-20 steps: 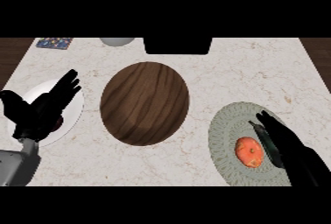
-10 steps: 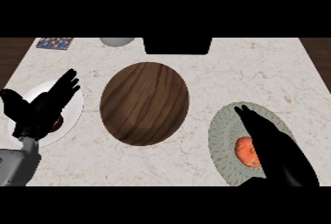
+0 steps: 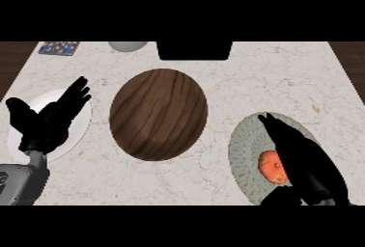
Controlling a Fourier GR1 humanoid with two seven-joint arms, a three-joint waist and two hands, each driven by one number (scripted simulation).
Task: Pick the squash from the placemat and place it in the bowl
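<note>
An item, small, round and orange (image 3: 272,166), lies on the grey-green oval placemat (image 3: 246,144) at the right side of the pale marbled counter (image 3: 285,82), and we see only its left part, since our black right hand (image 3: 303,154) lies across the rest and hides the long, dark green squash. That hand's fingers reach straight up over the placemat, uncurled, and nothing is gripped; whether the palm touches the squash we cannot tell. Left of the placemat, well apart from the squash, sits a large dark wooden oval (image 3: 158,114) with visible grain, in the middle of the counter between the two hands. Our black left hand (image 3: 49,119) rests at the left edge with fingers spread and upright, open, over a white round plate (image 3: 77,132) that it partly hides; the grey forearm (image 3: 21,183) shows below it. At the counter's far edge we make out a pale grey rounded object (image 3: 128,46), a small patterned blue item (image 3: 59,48) at the left corner, and a black block (image 3: 194,50) in the middle.
</note>
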